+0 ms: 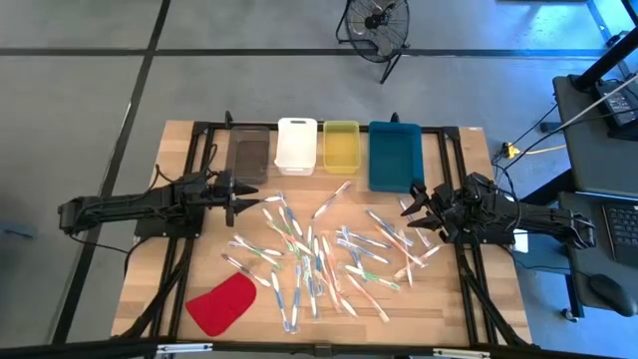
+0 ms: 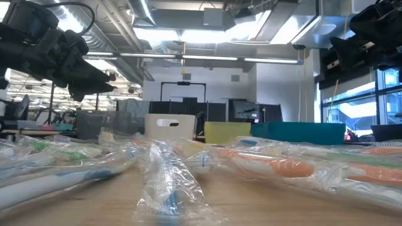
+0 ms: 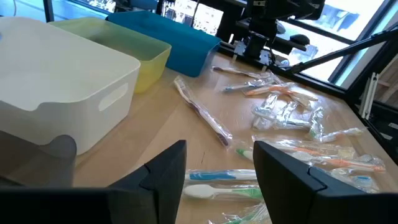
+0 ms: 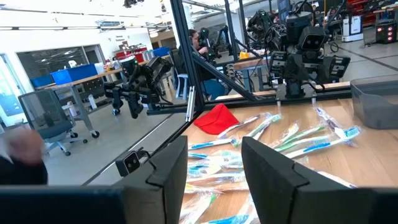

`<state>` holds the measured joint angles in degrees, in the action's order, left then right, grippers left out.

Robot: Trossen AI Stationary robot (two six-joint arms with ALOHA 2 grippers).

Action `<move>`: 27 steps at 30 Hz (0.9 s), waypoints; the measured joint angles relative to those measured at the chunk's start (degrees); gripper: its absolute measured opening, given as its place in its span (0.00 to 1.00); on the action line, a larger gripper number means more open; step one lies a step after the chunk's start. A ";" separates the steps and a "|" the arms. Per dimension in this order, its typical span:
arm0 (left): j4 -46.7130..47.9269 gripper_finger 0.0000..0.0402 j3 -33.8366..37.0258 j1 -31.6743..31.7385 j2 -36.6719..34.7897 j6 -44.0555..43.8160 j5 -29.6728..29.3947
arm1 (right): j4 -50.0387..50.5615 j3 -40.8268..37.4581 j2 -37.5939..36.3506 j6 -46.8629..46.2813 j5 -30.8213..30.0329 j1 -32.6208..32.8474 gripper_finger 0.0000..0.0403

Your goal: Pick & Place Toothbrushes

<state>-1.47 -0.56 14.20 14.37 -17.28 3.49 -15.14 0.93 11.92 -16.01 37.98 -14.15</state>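
Note:
Many wrapped toothbrushes (image 1: 319,254) lie scattered flat on the wooden table (image 1: 179,269), between the two arms. They also show in the left wrist view as toothbrushes (image 3: 292,118) and in the right wrist view as toothbrushes (image 4: 298,140). My left gripper (image 1: 244,197) hovers at the table's left side, above the wood, open and with nothing between its fingers (image 3: 217,180). My right gripper (image 1: 411,211) hovers at the right side, open, nothing between its fingers (image 4: 214,171).
Along the far edge stand a dark grey bin (image 1: 249,155), a white bin (image 1: 296,146), a yellow bin (image 1: 341,147) and a blue bin (image 1: 395,156). A flat red piece (image 1: 222,303) lies at the near left. A fan (image 1: 377,22) stands on the floor beyond the table.

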 joint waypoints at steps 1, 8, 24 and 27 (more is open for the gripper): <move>0.02 0.45 0.00 0.00 0.00 0.00 0.00 | 0.00 0.00 0.00 0.00 0.00 0.00 0.37; 0.01 0.45 0.00 0.00 0.00 0.00 0.00 | 0.02 0.00 0.00 -0.02 0.00 0.00 0.34; 0.00 0.45 0.00 0.00 0.00 0.00 0.00 | -1.80 0.00 0.00 0.87 -0.47 0.00 0.32; 0.01 0.45 0.00 0.00 0.00 -0.01 0.00 | -2.54 0.00 0.00 -1.18 -0.90 0.00 0.33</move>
<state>-1.46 -0.56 14.20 14.37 -17.29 3.49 -17.68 0.93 11.92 -17.19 37.08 -14.15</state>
